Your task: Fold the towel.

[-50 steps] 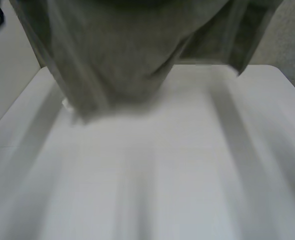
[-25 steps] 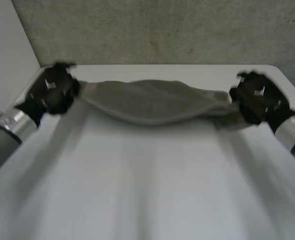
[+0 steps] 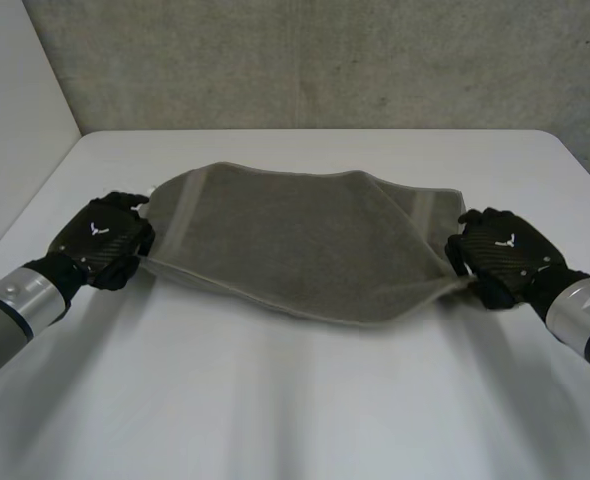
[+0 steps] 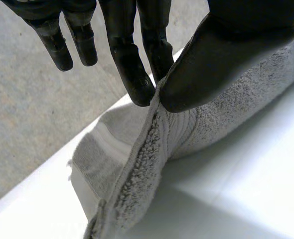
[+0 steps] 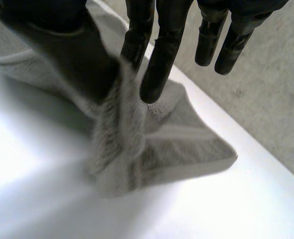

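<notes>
While both arms reach in low over the white table, forearms angled inward toward the towel, the two hands sit knuckles-up at the towel's opposite ends, approx level w/ each other. The left hand is at the towel's left end, by its near corner. In the left wrist view its thumb presses the towel's looped edge against one finger, so it's a narrow pinch on the cloth. The remaining fingers hang straight & clear of the fabric. The right hand mirrors this at the towel's right end. In the right wrist view its thumb & the nearest fingers nip a bunched ridge of towel edge, the outer fingers straight and off the cloth. A loose corner lies flat on the table just beyond the fingertips. The towel, grey-olive terry, lies spread on the table between the hands, its near edge dipping to a shallow point around mid-span. A 2nd layer w/ a paler band shows past the top layer beside the right hand
</notes>
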### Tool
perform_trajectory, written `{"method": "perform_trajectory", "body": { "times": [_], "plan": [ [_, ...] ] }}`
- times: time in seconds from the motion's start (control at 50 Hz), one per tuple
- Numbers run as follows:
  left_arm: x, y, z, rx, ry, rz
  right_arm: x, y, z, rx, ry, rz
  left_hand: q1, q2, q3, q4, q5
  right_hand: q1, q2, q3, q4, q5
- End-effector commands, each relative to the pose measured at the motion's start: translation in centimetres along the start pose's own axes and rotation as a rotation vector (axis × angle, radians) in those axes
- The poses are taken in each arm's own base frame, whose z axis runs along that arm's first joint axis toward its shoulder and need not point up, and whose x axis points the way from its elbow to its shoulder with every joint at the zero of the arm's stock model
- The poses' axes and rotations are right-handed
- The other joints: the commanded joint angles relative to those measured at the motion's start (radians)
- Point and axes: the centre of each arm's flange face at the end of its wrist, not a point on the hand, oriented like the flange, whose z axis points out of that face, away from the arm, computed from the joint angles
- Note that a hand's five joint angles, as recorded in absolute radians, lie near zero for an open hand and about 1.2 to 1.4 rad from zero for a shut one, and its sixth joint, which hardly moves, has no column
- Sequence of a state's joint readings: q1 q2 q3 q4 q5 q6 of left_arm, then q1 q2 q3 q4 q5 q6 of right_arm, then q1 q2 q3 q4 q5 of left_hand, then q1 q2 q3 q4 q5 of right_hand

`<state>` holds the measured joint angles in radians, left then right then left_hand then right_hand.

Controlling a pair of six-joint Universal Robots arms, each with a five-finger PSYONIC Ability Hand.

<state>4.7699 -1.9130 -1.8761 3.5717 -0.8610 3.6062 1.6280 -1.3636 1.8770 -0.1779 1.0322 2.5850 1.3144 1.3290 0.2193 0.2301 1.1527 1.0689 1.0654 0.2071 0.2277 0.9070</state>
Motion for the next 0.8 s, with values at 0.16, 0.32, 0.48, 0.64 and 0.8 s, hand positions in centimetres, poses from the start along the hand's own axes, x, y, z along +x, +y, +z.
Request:
{"method": "perform_trajectory", "body": {
  "times": [0.16, 0.32, 0.48, 0.64, 0.8],
  "plan": [
    [-1.4, 1.7, 0.4, -0.034, -0.030, -0.023, 1.0, 1.9, 0.8, -0.094, 0.123, 0.021, -0.020, -0.035, -0.045, -0.056, -0.033, -0.406, -0.402, -0.033, -0.053, -0.418],
    [-1.7, 1.9, 0.5, -0.037, -0.039, -0.024, 1.5, 2.6, 0.6, -0.142, 0.208, 0.135, -0.155, -0.170, -0.045, -0.056, -0.168, -0.403, -0.399, -0.033, -0.053, -0.415],
    [-1.7, 1.9, 0.5, -0.036, -0.037, -0.028, 1.3, 2.8, 0.5, -0.143, 0.204, 0.242, -0.185, -0.199, -0.045, -0.056, -0.198, -0.382, -0.379, -0.033, -0.053, -0.395],
    [-1.7, 1.9, 0.5, -0.037, -0.039, -0.029, 0.5, 2.9, 0.7, -0.142, 0.182, 0.335, -0.188, -0.202, -0.045, -0.056, -0.201, -0.362, -0.358, -0.033, -0.053, -0.374],
    [-1.9, 2.2, 0.6, -0.040, -0.039, -0.031, -0.2, 2.9, 0.7, -0.142, 0.158, 0.340, -0.191, -0.205, -0.045, -0.056, -0.204, 0.104, 0.108, -0.033, -0.053, 0.091]
  ]
}}
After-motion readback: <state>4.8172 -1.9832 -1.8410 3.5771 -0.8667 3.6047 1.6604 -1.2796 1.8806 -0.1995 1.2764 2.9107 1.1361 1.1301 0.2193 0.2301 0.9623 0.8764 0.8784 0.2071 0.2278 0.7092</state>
